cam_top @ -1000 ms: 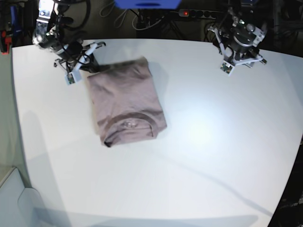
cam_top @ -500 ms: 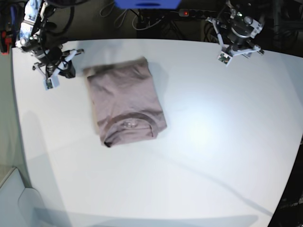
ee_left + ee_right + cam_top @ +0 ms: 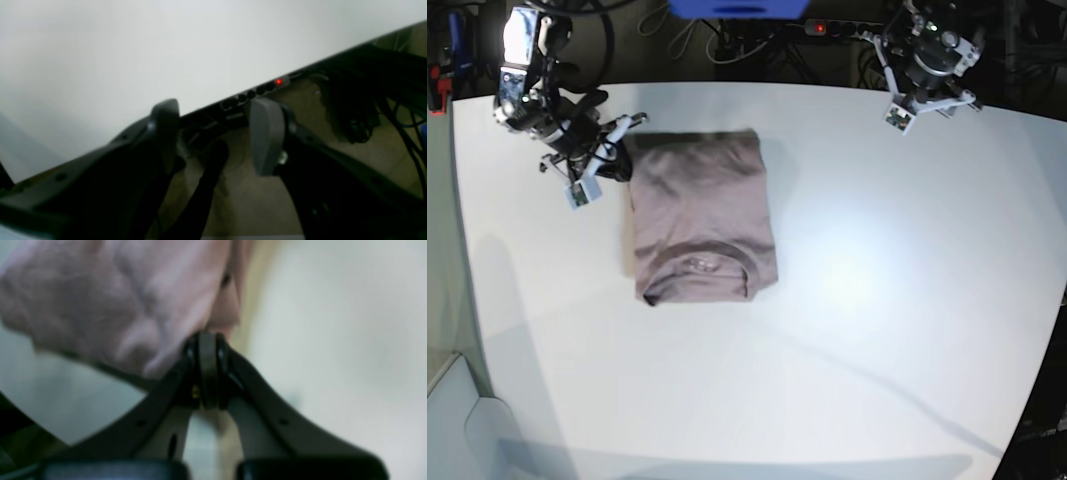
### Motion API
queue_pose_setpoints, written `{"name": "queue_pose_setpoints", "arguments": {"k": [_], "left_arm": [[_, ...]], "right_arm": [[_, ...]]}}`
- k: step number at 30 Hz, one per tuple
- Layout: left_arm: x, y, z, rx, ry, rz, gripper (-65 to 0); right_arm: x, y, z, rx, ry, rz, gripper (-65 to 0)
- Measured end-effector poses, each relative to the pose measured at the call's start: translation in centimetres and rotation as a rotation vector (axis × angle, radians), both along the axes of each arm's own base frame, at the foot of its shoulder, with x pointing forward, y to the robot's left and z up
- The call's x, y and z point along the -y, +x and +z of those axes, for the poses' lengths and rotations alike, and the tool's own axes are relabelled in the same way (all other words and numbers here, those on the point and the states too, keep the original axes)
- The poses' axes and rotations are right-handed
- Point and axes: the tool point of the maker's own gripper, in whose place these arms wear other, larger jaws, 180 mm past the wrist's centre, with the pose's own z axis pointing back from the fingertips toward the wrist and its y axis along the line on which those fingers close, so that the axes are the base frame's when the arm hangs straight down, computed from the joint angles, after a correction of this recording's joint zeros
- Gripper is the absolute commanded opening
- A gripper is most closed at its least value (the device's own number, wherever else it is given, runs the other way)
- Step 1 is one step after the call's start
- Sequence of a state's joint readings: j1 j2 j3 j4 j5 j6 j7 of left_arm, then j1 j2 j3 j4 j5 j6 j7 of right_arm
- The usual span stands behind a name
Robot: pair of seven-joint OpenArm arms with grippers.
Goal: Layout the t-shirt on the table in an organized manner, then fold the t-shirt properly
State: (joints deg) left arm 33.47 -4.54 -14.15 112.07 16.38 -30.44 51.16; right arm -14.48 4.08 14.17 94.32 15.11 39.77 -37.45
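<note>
Though blur hides whether cloth is actually pinched, the right gripper [image 3: 207, 340] has its jaws pressed together against the t-shirt's [image 3: 703, 215] far corner. Folded into a mauve rectangle, collar near, it lies on the table [image 3: 877, 330]. Beyond the back edge, the left gripper [image 3: 213, 133] gapes empty.

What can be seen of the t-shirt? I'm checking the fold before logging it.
The t-shirt is dusty mauve soft knit, folded into a neat rectangle lying flat on the white table, with its ribbed collar at the near end. The right gripper is shut at its far corner, seemingly pinching cloth.
</note>
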Motion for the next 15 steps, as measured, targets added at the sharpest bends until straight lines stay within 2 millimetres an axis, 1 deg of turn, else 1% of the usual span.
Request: {"name": "queue_pose_setpoints", "arguments": {"k": [2, 5, 8, 10, 11, 12, 14, 15], "left_arm": [[-0.1, 0.0, 0.0, 0.000, 0.003, -0.001, -31.7], [0.0, 0.0, 0.0, 0.000, 0.002, -0.001, -31.7], [-0.1, 0.0, 0.0, -0.001, 0.003, -0.001, -31.7], [0.0, 0.0, 0.0, -0.001, 0.001, -0.003, -31.7], [0.2, -0.2, -0.1, -0.006, -0.003, -0.004, -31.7], [0.5, -0.5, -0.2, -0.010, -0.013, 0.001, -31.7], [1.0, -1.5, -0.5, -0.032, -0.027, 0.011, -32.6], [1.1, -2.0, -0.7, -0.042, -0.029, 0.011, -35.4]], "right_arm": [[-0.5, 0.0, 0.0, -0.001, 0.008, 0.005, -65.0], [-1.3, -0.7, -0.4, -0.019, 0.014, 0.027, -65.0], [-0.7, -0.7, -0.5, -0.020, 0.005, 0.015, -65.0], [0.2, -0.6, -0.3, -0.014, -0.001, -0.004, -65.0], [1.0, -0.6, -0.2, -0.011, -0.006, -0.024, -65.0], [2.3, -0.7, -0.2, -0.012, -0.021, -0.057, -65.0], [5.6, -1.6, -0.2, -0.017, -0.054, -0.142, -65.0], [7.1, -2.4, -0.4, -0.032, -0.072, -0.179, -65.0]]}}
